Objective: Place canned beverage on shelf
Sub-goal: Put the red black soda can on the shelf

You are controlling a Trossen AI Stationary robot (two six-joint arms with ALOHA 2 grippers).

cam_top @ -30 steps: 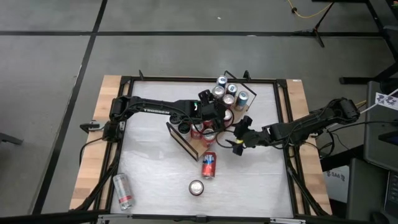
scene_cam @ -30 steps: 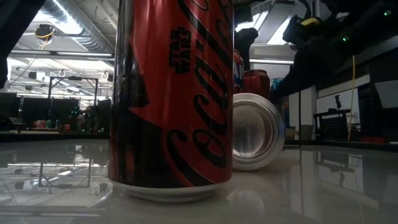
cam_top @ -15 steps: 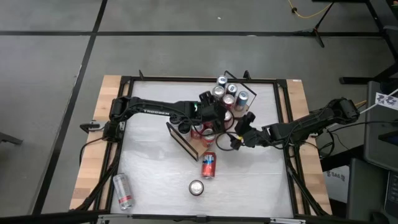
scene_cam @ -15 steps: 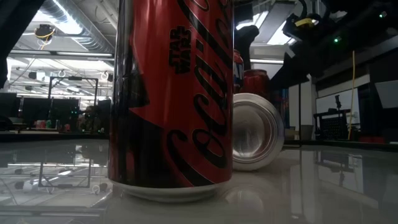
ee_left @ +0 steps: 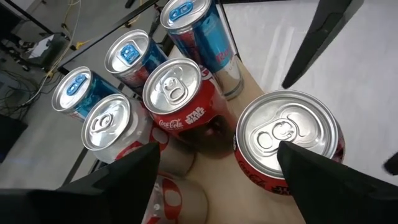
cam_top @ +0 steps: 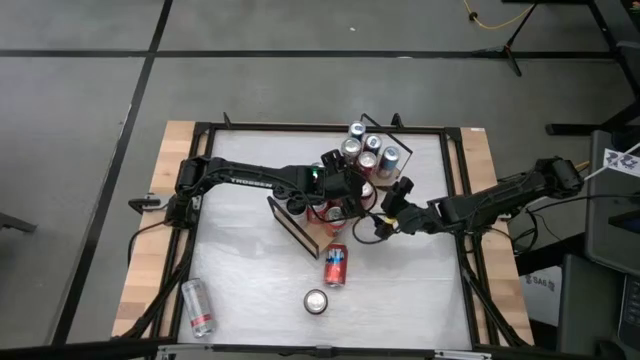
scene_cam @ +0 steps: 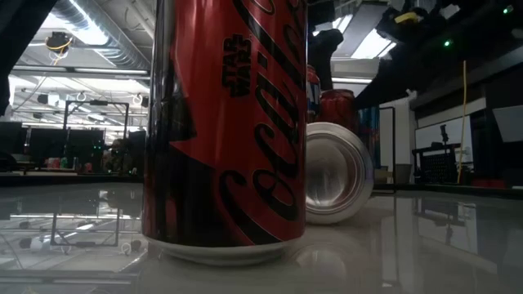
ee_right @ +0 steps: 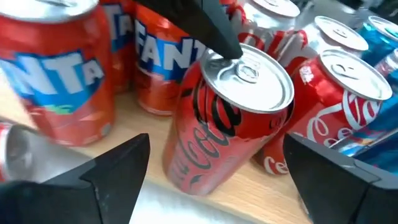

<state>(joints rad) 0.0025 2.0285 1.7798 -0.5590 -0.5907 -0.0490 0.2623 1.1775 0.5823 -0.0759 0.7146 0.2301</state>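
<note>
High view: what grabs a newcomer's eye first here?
The cluster of cans crowding the shelf mid-table, with both arms converging on it: the left gripper over the cans, the right gripper beside them, jaws open on both. Next, a red can lying loose nearer the front and a silver can at the front-left corner.

Light-wood shelf [cam_top: 300, 228] crowded with upright cans [ee_left: 179, 99], one red Coca-Cola can [ee_right: 231, 118] at its edge.

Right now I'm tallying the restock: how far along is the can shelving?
Done: a cluster of cans stands on the shelf. In hand: nothing is held; the left gripper hovers open over the shelved cans, and the right gripper waits open beside them. Left: three cans on the table, two lying, one upright.
</note>
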